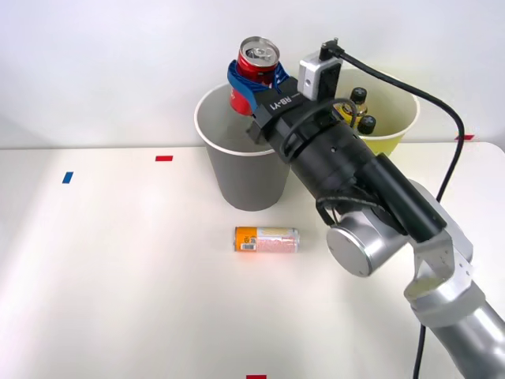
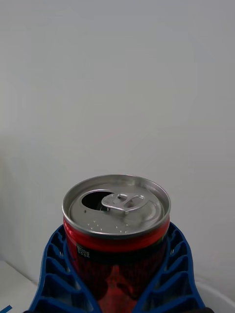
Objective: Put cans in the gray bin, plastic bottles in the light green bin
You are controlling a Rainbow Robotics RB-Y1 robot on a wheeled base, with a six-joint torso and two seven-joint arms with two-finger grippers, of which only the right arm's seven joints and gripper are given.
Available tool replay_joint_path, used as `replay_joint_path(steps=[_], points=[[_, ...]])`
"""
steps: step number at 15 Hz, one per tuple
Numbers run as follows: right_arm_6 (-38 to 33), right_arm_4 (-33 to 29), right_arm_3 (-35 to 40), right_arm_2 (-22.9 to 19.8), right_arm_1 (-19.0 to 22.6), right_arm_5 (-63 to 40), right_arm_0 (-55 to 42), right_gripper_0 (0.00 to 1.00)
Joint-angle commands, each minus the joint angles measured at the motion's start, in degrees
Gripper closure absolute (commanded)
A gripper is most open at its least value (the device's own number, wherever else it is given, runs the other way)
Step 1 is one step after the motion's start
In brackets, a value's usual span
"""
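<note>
- Right gripper: blue ribbed fingers clamped on the red metal can with silver pull-tab top, upright and held above the tall round gray plastic bin with white rim; release not yet made.
- 2 small plastic bottles with black screw caps: already inside the tall round yellow-green plastic bin, so that part appears done.
- Slim orange and pale pink can: lying on its side on the white table, just before the gray bin; 1 can left to collect.
</note>
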State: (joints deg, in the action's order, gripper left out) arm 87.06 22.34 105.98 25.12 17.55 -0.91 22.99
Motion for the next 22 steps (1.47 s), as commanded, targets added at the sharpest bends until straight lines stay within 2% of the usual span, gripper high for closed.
replay_joint_path(steps=[1,4,6,7,8,9,11,12,18,22], points=[[-0.4,0.2,-10.9,0.0,-2.5,3.8,7.5,1.0],[-0.5,0.3,-17.4,0.6,-2.4,4.1,12.0,1.0],[-1.0,0.8,-18.0,1.2,-1.8,4.3,12.3,1.0],[-1.4,1.0,-18.0,1.6,-1.5,4.9,12.3,0.86],[-1.8,1.4,-18.0,2.0,-0.9,5.7,12.3,0.83],[-2.2,1.6,-18.0,2.5,-0.8,6.2,12.3,0.68],[-2.2,1.6,-18.0,2.7,-0.4,6.2,12.3,0.17],[-2.2,1.7,-18.0,2.8,-0.3,6.2,12.3,0.0],[-1.2,0.8,-17.3,2.9,1.5,6.3,10.8,0.0],[-0.2,-0.2,-5.5,2.9,5.9,6.2,-0.2,0.0]])
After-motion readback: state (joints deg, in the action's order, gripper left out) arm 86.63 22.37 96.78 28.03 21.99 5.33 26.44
